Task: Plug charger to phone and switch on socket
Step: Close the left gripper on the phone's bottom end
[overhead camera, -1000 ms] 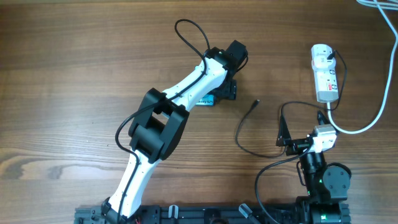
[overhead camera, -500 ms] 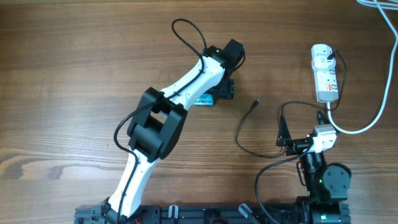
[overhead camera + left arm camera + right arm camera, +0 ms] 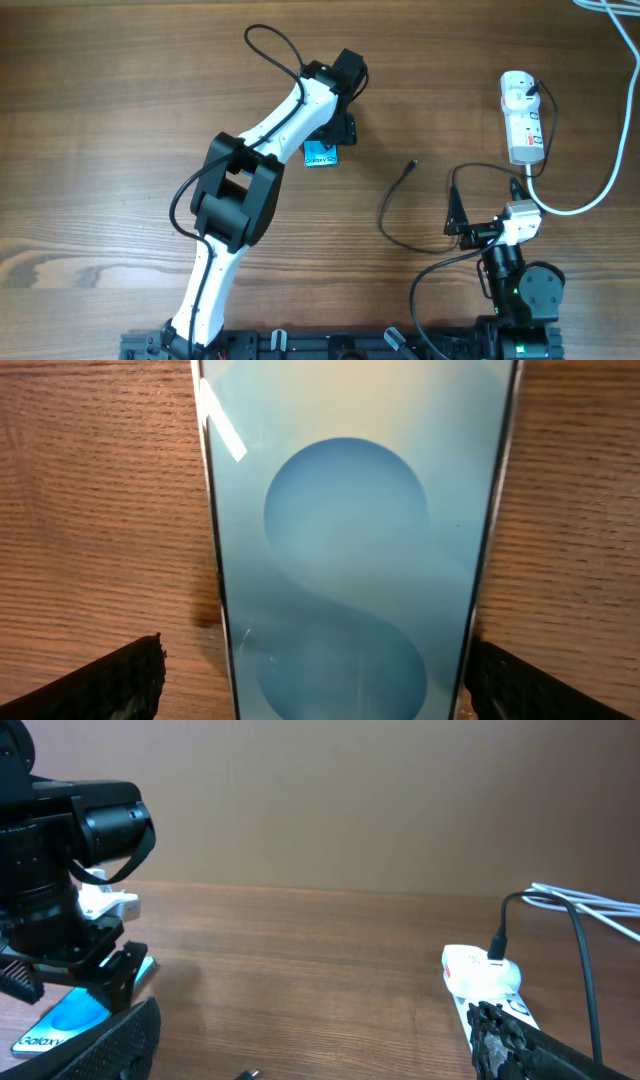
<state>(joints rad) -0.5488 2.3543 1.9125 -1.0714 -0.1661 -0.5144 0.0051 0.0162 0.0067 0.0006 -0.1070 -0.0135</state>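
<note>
Smartphone, flat and rectangular with glossy cyan glass [image 3: 321, 155], lies at 12 o'clock from the wooden table's [image 3: 100, 100] centre, between the spread fingers of my left gripper [image 3: 335, 695], unpinched. I should close squarely on its slick dark edges. Thin black rubbery charger cable [image 3: 385, 215] curls at its 4 o'clock, white plastic power strip [image 3: 524, 118] far out at 3 o'clock. Right gripper [image 3: 315, 1055] gapes empty.

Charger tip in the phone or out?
Out. The charger has its connector tip lying loose on the table, apart from the phone, to its right in the overhead view.
</note>
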